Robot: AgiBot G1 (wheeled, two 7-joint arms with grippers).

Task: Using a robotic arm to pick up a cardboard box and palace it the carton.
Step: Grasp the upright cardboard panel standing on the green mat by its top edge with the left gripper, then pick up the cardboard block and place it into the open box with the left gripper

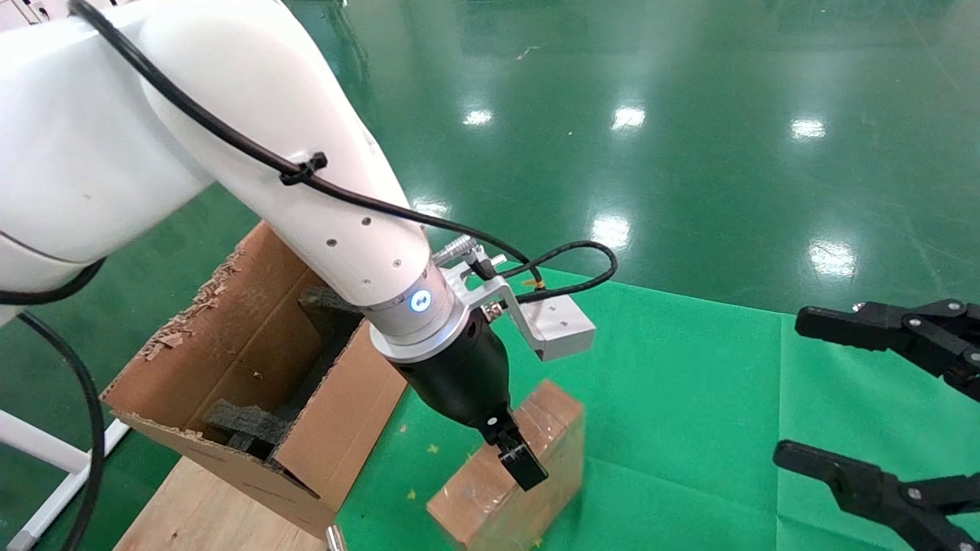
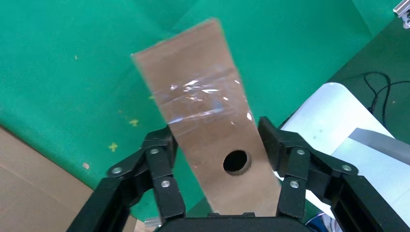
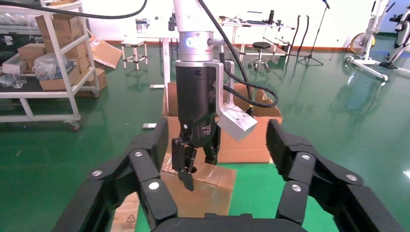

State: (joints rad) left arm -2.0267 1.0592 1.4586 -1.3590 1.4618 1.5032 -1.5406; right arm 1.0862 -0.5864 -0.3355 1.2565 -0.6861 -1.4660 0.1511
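Observation:
The white robotic arm's left gripper (image 1: 528, 451) is closing on the cardboard box (image 1: 553, 413), one finger on each side of its narrow taped face. The box stands on edge, tilted, over the green mat beside the carton (image 1: 230, 344). In the left wrist view the box (image 2: 203, 96) sits between the fingers (image 2: 159, 154) and shows a round hole and shiny tape. The carton is open, with ragged edges and black foam (image 1: 245, 425) inside. My right gripper (image 1: 827, 390) is open and empty at the far right; its wrist view shows the left gripper (image 3: 196, 164) on the box (image 3: 203, 188).
A green mat (image 1: 689, 398) covers the table. The carton stands on a wooden board (image 1: 199, 513) at the table's left end. Shiny green floor lies beyond. Shelving with boxes (image 3: 48, 53) and stools stand far off behind the carton (image 3: 251, 140).

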